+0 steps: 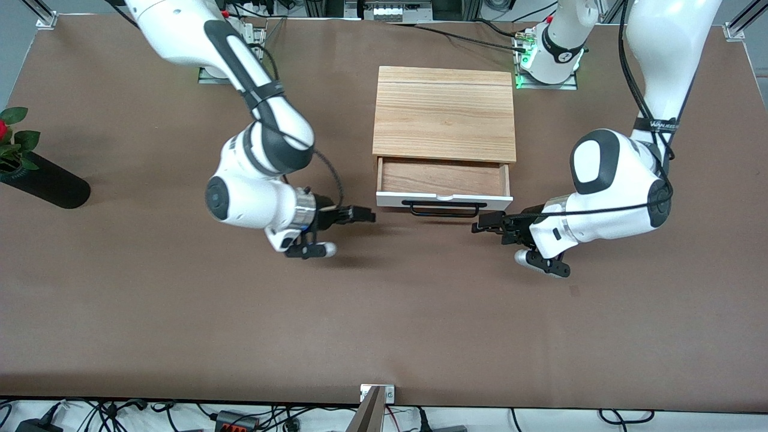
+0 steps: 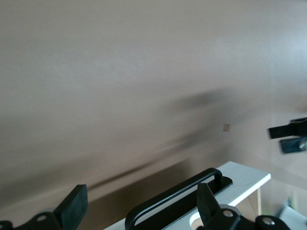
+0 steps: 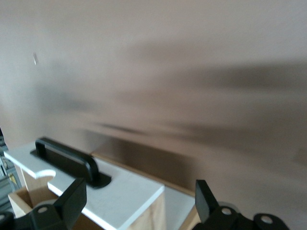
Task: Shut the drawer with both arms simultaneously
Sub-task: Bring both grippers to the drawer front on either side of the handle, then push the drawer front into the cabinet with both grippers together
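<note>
The light wooden box [image 1: 444,114] stands mid-table. Its drawer [image 1: 443,177] is pulled out toward the front camera, showing reddish-brown wood inside, a white front panel [image 1: 444,198] and a black bar handle [image 1: 444,208]. My right gripper [image 1: 363,214] is well above the table beside the panel's corner at the right arm's end, fingers open and empty. My left gripper [image 1: 480,225] is well above the table by the corner at the left arm's end, open and empty. In the left wrist view the handle [image 2: 177,199] and panel [image 2: 244,179] lie between the open fingers [image 2: 74,206]. The right wrist view shows the panel [image 3: 120,191] and handle [image 3: 67,160].
A black vase with a red flower [image 1: 45,180] lies at the right arm's end of the table. A metal post [image 1: 372,411] stands at the table's edge nearest the front camera. Bare brown tabletop [image 1: 384,312] lies in front of the drawer.
</note>
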Action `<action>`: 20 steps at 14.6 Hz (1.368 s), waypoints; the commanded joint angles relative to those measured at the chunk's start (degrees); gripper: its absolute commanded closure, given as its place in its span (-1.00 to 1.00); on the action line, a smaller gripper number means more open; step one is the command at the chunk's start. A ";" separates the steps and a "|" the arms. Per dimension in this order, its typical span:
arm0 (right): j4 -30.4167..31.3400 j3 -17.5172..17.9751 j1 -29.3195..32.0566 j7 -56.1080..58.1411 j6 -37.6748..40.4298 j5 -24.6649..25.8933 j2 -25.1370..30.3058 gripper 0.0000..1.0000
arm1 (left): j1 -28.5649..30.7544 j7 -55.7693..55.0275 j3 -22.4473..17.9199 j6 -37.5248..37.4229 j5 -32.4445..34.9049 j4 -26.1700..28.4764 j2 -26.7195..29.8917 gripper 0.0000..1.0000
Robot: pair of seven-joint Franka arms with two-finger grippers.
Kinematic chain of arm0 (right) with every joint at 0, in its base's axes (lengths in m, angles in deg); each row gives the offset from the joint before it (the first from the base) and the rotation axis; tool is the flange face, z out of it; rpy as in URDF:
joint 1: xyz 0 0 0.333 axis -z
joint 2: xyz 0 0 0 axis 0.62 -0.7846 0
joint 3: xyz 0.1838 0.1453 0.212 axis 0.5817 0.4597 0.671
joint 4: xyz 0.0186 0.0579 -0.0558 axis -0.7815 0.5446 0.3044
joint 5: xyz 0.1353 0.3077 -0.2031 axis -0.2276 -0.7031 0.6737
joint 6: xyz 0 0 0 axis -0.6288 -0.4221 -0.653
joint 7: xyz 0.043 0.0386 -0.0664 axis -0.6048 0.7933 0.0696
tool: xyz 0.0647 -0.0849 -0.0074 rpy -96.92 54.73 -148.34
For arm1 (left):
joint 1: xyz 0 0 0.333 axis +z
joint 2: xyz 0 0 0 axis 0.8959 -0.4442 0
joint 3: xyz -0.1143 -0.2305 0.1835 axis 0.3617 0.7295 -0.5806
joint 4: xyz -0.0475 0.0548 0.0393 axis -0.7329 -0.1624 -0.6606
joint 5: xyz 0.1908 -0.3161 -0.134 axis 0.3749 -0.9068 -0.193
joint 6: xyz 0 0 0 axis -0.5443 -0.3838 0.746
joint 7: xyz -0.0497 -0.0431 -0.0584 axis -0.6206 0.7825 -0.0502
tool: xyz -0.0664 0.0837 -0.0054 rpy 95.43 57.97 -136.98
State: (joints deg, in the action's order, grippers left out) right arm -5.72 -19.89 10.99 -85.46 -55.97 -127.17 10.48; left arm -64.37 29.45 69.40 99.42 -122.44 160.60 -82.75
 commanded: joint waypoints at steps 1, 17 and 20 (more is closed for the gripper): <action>-1.11 -0.22 -1.32 -0.35 -0.93 -2.73 -2.53 -1.00 | 1.45 3.93 0.91 0.71 -5.90 3.90 0.90 -1.00; -0.67 -0.14 -3.17 0.53 8.37 -5.29 -3.76 -1.00 | 2.67 0.24 0.83 -8.69 -8.21 10.95 1.43 -1.00; -0.67 -0.14 -3.26 0.53 11.36 -5.21 -3.76 -1.00 | 3.11 -1.69 0.83 -12.64 -8.21 11.56 1.43 -1.00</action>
State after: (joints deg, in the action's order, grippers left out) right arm -5.79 -20.02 7.75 -85.76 -48.14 -131.32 6.99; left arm -62.32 28.98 69.64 89.23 -129.03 170.38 -82.83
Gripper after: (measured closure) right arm 0.000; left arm 0.000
